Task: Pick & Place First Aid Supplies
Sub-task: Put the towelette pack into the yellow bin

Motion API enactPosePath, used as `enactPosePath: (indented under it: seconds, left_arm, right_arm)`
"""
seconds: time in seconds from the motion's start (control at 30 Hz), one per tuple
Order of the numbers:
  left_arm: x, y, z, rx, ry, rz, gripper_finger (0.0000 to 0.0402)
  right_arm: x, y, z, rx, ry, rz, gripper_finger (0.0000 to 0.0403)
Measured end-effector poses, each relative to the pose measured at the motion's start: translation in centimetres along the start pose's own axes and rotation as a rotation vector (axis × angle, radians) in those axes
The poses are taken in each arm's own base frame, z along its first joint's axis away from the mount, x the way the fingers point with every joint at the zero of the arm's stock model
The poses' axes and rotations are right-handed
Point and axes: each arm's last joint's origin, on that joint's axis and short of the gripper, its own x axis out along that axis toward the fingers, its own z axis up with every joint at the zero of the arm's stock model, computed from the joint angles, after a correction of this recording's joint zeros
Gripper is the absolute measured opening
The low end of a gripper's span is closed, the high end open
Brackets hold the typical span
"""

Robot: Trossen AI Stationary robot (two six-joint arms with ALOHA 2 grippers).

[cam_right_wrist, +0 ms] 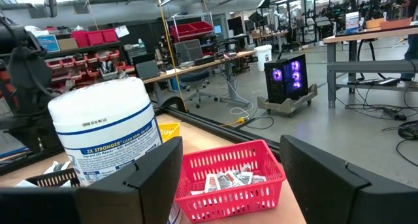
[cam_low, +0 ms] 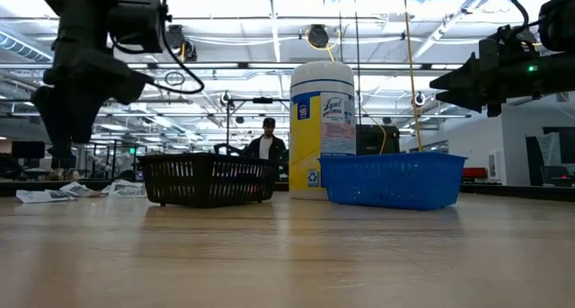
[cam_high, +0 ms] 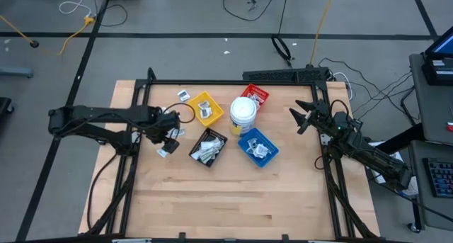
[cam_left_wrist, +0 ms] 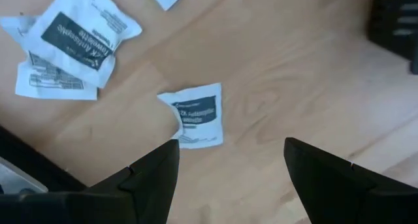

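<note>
Wooden table (cam_high: 212, 193) bears four trays (cam_high: 207, 147), a tub (cam_high: 243, 115), loose packets (cam_high: 168, 150).

The white tub (cam_low: 322, 128) at the low view's centre is showing "Lysol"; in the right wrist view's lower left its label is reading "3X STRONGER"; a packet (cam_left_wrist: 194, 115) is reading "Antiseptic"

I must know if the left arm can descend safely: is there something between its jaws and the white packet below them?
Nothing visible. The left gripper is open above the bare table, and the white packet lies flat just ahead of its jaws. Two other packets lie apart, to one side.
</note>
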Motion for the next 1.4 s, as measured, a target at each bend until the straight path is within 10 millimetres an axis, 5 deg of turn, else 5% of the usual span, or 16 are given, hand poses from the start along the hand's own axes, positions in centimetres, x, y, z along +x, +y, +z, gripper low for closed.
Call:
enactPosePath:
  seconds: [0.87,1.0,1.27,1.4]
  left_arm:
    - [6.2,-0.2,-0.4,0.003,0.013,0.082,0.0274]
    - [6.2,-0.1,-0.5,0.005,0.022,0.09,0.0215]
    - [6.2,-0.2,-0.5,0.008,0.022,0.088,0.0031]
    - [6.2,-0.2,-0.5,0.007,0.03,0.079,0.0016]
  right_arm:
    - [0.0,0.0,0.0,0.0,0.0,0.0,0.0254]
    - [0.0,0.0,0.0,0.0,0.0,0.0,0.0254]
    - [0.0,0.0,0.0,0.0,0.0,0.0,0.0254]
    - [0.0,0.0,0.0,0.0,0.0,0.0,0.0254]
